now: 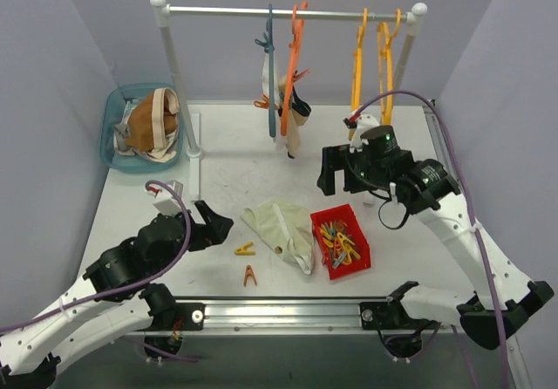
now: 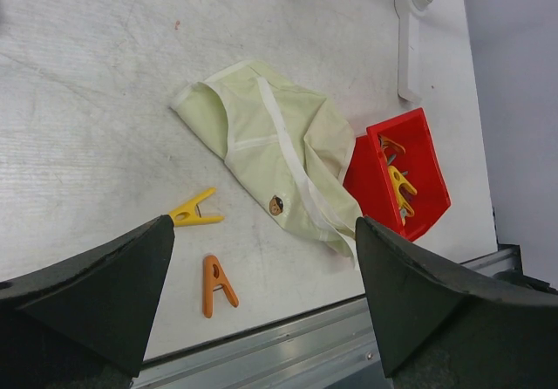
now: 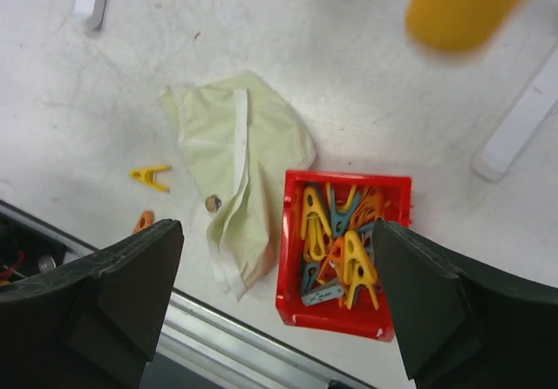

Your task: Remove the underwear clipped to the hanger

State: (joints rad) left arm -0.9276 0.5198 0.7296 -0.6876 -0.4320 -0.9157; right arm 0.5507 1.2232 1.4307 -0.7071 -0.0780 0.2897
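Observation:
Off-white and dark underwear [image 1: 292, 117] hangs clipped to the blue and orange hangers [image 1: 288, 66] in the middle of the rail. A pale cream brief [image 1: 281, 229] lies flat on the table; it also shows in the left wrist view [image 2: 279, 158] and the right wrist view [image 3: 235, 162]. My left gripper [image 1: 212, 221] is open and empty, raised, left of that brief [image 2: 266, 297]. My right gripper [image 1: 336, 180] is open and empty, raised above the red bin, right of the hanging underwear [image 3: 277, 297].
A teal basket [image 1: 112, 140] at the back left holds brown and cream briefs. A red bin [image 1: 342, 239] holds several clothespins. A yellow pin [image 1: 245, 249] and an orange pin [image 1: 250, 276] lie loose near the front. Two empty yellow-orange hangers [image 1: 373, 53] hang at the right.

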